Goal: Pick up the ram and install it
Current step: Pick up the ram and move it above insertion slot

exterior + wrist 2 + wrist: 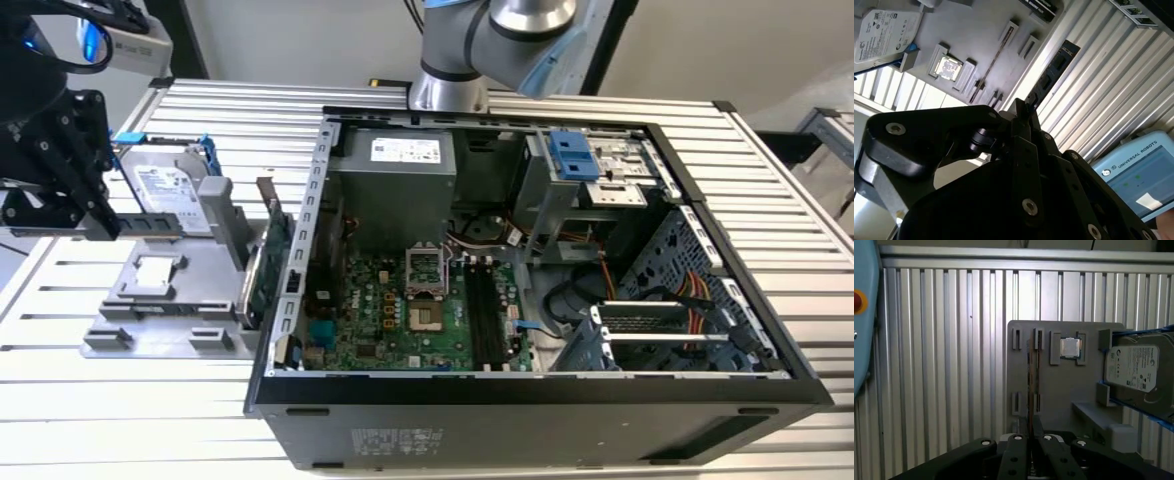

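My gripper [110, 226] hangs at the exterior view's far left, above the grey parts fixture [174, 300]. It is shut on the ram [147, 225], a thin dark stick that juts out past the fingertips. In the second wrist view the ram [1054, 70] shows its row of black chips beyond the gripper [1026, 107]. In the first wrist view the ram [1030, 385] appears edge-on, rising from the gripper [1031, 427] over the fixture [1054, 390]. The open computer case [534, 400] lies in the middle, with long black memory slots [487, 320] on its green motherboard [387, 310].
The fixture holds a silver hard drive [167, 195] in a blue frame, a square processor chip [156, 272] and an upright green card [276, 260] next to the case wall. The arm's base [447, 90] stands behind the case. A blue teach pendant [1139, 175] is held by hand over the ribbed table.
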You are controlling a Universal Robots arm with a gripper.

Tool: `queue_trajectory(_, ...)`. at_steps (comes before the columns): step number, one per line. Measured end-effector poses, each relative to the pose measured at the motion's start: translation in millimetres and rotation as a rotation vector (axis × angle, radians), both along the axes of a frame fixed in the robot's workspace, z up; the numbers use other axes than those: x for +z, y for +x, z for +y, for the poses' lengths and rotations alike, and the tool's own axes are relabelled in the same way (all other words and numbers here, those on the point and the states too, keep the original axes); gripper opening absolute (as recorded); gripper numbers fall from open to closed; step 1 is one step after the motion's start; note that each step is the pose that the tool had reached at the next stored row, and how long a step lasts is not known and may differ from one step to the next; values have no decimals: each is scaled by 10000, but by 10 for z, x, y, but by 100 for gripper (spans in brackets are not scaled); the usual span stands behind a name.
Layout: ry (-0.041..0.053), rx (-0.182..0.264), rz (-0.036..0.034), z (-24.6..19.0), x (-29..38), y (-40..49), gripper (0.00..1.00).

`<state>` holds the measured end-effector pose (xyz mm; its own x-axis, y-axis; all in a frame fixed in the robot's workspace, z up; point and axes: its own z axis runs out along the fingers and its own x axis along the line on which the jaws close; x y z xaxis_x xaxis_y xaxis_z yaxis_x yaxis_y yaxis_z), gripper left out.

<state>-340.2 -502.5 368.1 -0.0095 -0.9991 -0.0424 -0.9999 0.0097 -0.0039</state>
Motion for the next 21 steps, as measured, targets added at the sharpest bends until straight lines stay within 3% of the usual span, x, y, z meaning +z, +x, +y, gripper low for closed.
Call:
queue_trajectory(14,-1,0,1,0,56,0,0)
queue_trajectory(21,-1,-100,15,0,56,63,0)
